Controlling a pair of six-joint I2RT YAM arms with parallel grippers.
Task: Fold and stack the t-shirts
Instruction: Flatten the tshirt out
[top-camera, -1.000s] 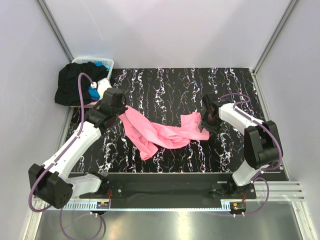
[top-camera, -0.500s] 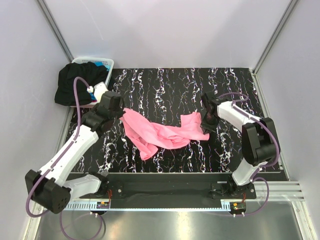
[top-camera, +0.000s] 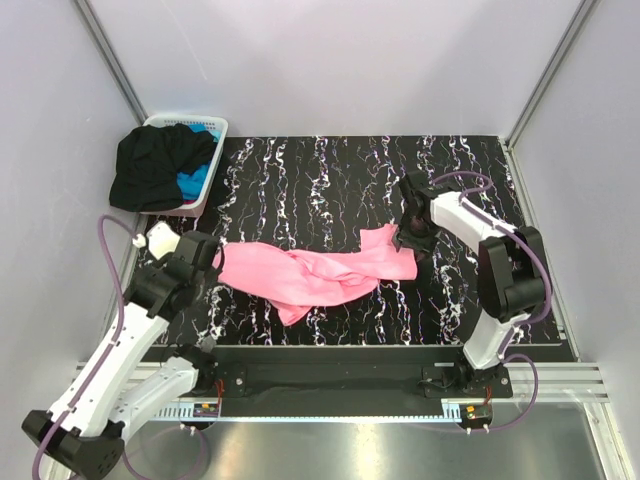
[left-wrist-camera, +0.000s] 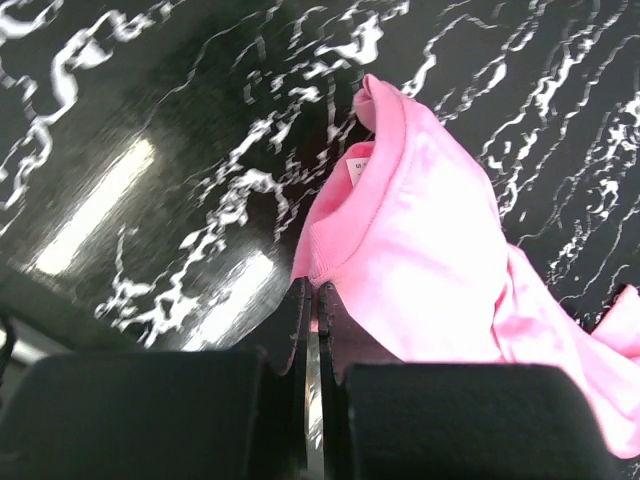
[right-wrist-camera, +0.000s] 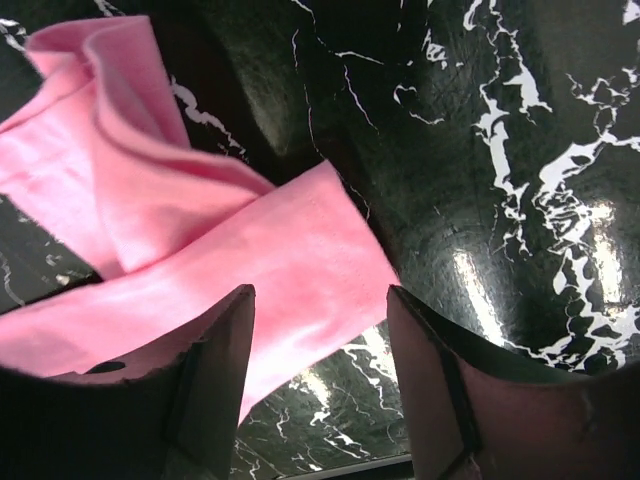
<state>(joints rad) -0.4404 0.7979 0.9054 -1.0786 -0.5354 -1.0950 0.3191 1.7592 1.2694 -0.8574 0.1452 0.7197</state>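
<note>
**Top external view.** The pink t-shirt (top-camera: 310, 272) lies bunched in a long band across the middle of the bench (top-camera: 330, 180). The left tool (top-camera: 214, 262) is at the band's left end. The right tool (top-camera: 410, 238) is over its right end. At the far left corner of the bench stands a white basket (top-camera: 220, 130). The black t-shirt (top-camera: 150, 170) is draped over its rim, and the blue t-shirt (top-camera: 193, 183) shows beside it inside the basket.

**Left wrist view.** The left tool (left-wrist-camera: 312, 290) is clenched on an edge of the pink t-shirt (left-wrist-camera: 430, 230). The jaws meet with cloth pinched between them. A small white label (left-wrist-camera: 357, 168) shows in a fold just above the grip. The cloth rises in a fold from the bench (left-wrist-camera: 150, 100).

**Right wrist view.** The right tool (right-wrist-camera: 320, 295) is released, its jaws standing well apart. A flat strip of the pink t-shirt (right-wrist-camera: 150, 220) lies on the bench (right-wrist-camera: 480, 150) between and below them, not gripped.
</note>
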